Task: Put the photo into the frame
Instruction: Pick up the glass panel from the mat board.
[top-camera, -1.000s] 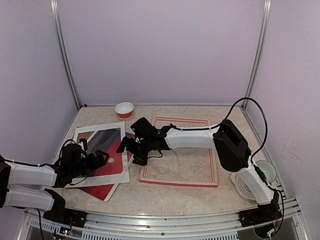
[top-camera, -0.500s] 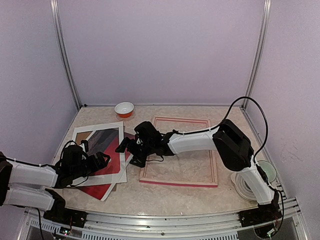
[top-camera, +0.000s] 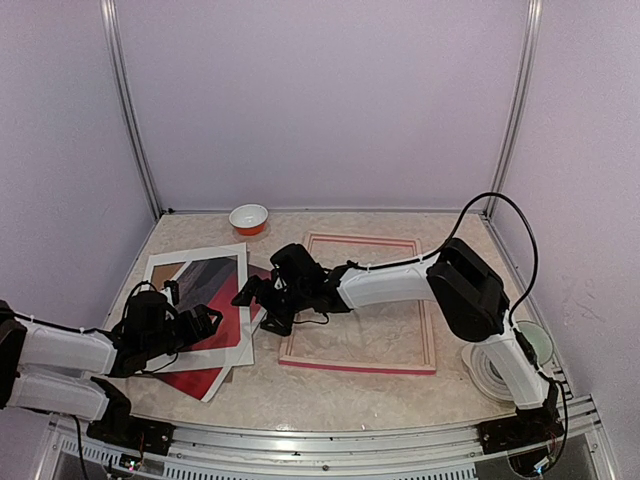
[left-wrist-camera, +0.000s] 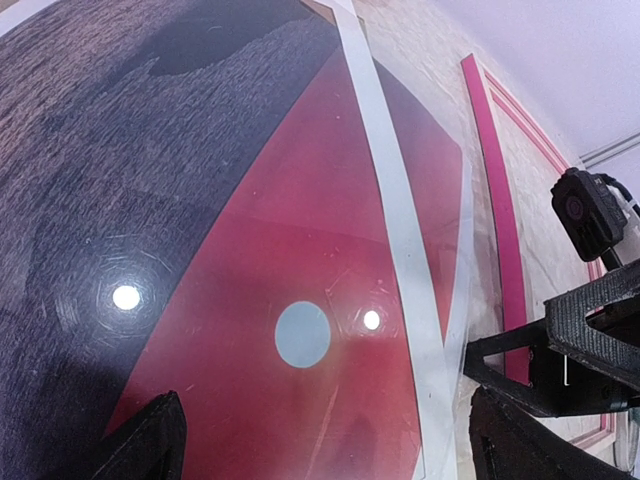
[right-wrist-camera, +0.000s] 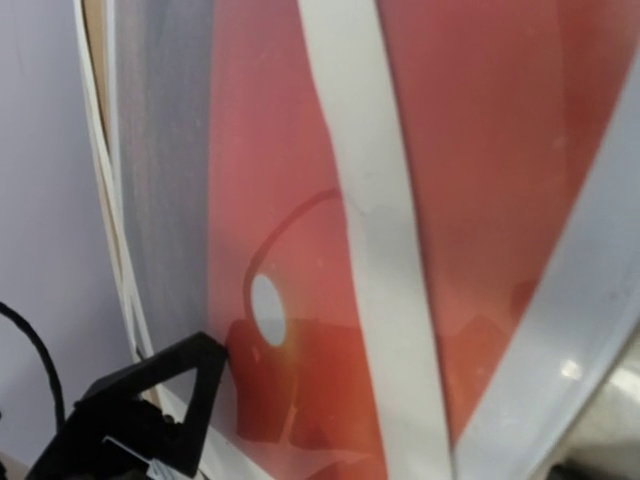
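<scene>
The photo (top-camera: 225, 325), a red sky with a small white sun (left-wrist-camera: 302, 334) over dark striped water, lies flat on the left of the table, partly under a white mat border (top-camera: 160, 268). To its right lies the pink frame (top-camera: 358, 367), with bare tabletop inside it. My left gripper (top-camera: 203, 322) hovers open over the photo's near part, and its fingertips (left-wrist-camera: 150, 440) stand wide apart with nothing between them. My right gripper (top-camera: 256, 300) is open at the photo's right edge, next to the frame's left rail (left-wrist-camera: 497, 210). One right finger (right-wrist-camera: 130, 410) shows low over the photo (right-wrist-camera: 470, 150).
A brown backing board (top-camera: 168, 270) peeks out inside the mat's opening. An orange and white bowl (top-camera: 249, 217) stands at the back. A green-rimmed dish (top-camera: 533, 342) and a coiled white cable (top-camera: 484, 372) lie at the right by the right arm's base.
My right gripper has turned slightly at the photo's right edge. The stack of photo and mat has shifted a little. My left gripper has barely moved.
</scene>
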